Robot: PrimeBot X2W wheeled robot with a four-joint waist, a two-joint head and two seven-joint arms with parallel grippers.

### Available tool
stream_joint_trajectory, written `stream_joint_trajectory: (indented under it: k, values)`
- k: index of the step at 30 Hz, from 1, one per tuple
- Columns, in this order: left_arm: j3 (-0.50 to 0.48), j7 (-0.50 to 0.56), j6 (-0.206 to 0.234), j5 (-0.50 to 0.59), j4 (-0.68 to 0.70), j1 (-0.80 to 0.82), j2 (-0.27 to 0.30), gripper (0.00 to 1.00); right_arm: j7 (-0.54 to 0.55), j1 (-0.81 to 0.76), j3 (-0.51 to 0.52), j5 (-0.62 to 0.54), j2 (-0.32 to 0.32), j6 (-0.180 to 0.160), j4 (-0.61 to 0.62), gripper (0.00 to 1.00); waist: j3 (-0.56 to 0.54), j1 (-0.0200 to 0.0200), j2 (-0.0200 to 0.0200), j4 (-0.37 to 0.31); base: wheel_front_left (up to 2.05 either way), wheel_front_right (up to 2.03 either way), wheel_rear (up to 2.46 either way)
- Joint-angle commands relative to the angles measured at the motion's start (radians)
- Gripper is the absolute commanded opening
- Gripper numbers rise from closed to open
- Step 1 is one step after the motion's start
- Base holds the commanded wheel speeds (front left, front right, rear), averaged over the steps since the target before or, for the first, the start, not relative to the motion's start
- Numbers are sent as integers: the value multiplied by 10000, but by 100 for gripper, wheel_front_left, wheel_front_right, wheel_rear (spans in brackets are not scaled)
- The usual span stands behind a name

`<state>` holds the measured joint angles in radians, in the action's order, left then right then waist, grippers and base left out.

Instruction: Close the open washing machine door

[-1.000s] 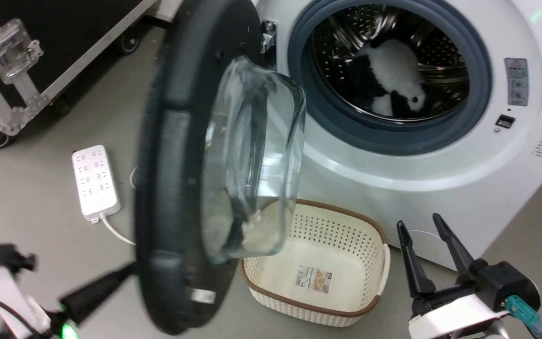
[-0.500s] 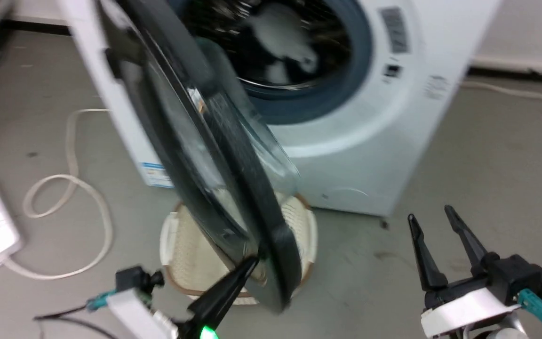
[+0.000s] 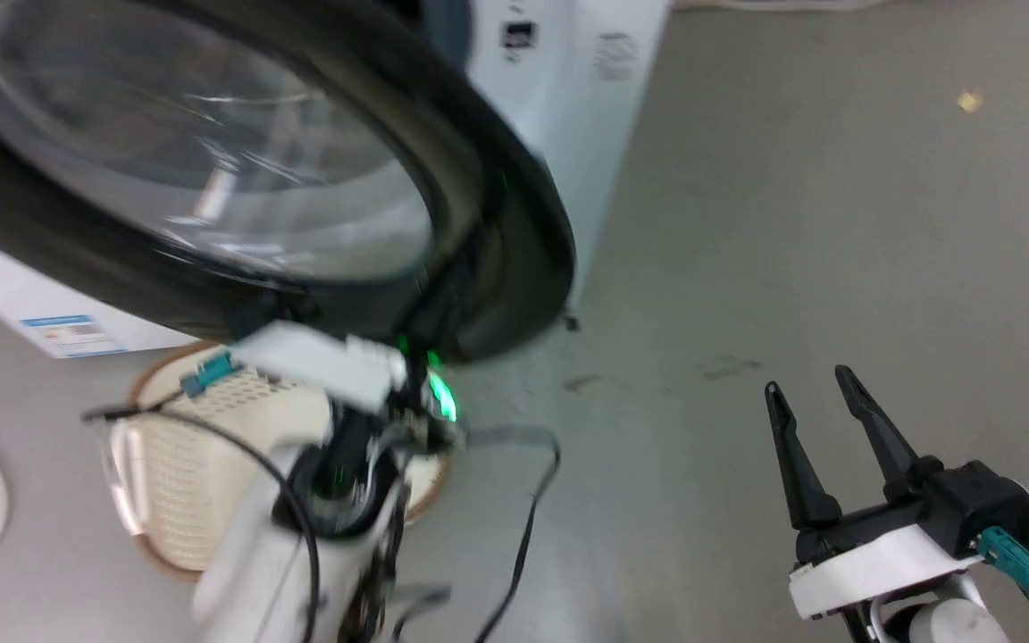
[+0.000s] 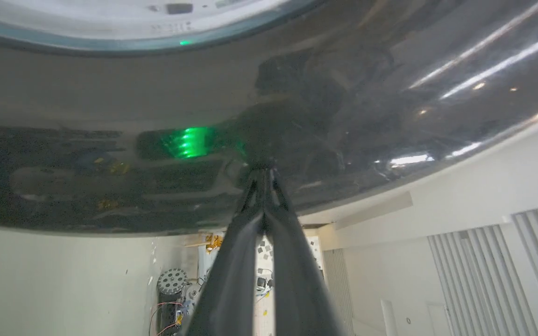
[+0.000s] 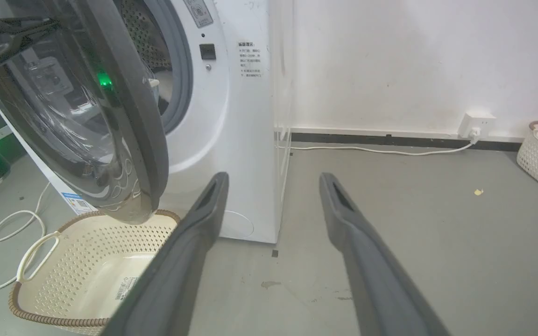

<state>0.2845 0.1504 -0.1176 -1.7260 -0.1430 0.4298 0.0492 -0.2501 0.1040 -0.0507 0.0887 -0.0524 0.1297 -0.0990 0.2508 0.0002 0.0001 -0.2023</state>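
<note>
Against the white wall, the washing machine (image 5: 241,116) stands with its drum mouth uncovered. Its door (image 3: 211,170) stands partway open at an angle to the front, with its lower edge above the cream laundry basket (image 5: 73,275) on the floor. The left gripper (image 4: 263,170) has its fingers pressed together, tips touching the door's glossy black rim from outside. The right gripper (image 3: 805,382) hovers well apart from the machine, fingers spread and holding nothing. The pushing step looks to be in hand, and the door is not yet shut. Next, the left arm should drive the rim along its arc until the latch catches, without the tips skating off the slick surface.
</note>
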Motion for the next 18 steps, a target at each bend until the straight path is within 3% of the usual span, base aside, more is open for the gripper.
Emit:
stream_joint_trajectory:
  k: [1, 5, 9, 17, 18]
  values:
    - [94, -775, -82, -240, -719, 834, 11, 0, -99, 218, -99, 160, 18, 10, -87, 100, 468, -2, -1, -572, 0, 0, 0]
    - [333, -1978, -103, -473, -2141, 2109, 11, 0, -111, 310, -291, 250, 20, 10, -167, 100, 480, -2, -1, -746, 0, 0, 0]
    - [687, -2378, -123, -757, -2754, 2799, 11, 0, -113, 362, -315, 279, 20, 10, -118, 100, 382, -2, -1, -645, 0, 0, 0]
    - [1319, -2456, -128, 848, -1292, 1088, 480, 0, -115, 7, -84, 88, 21, 10, 58, 100, -449, -2, -1, 288, 0, 0, 0]
    - [1532, -2608, -129, 1385, -643, 359, 835, 77, -115, -151, -7, 26, 21, 10, 116, 100, -672, -2, -1, 621, 0, 0, 0]
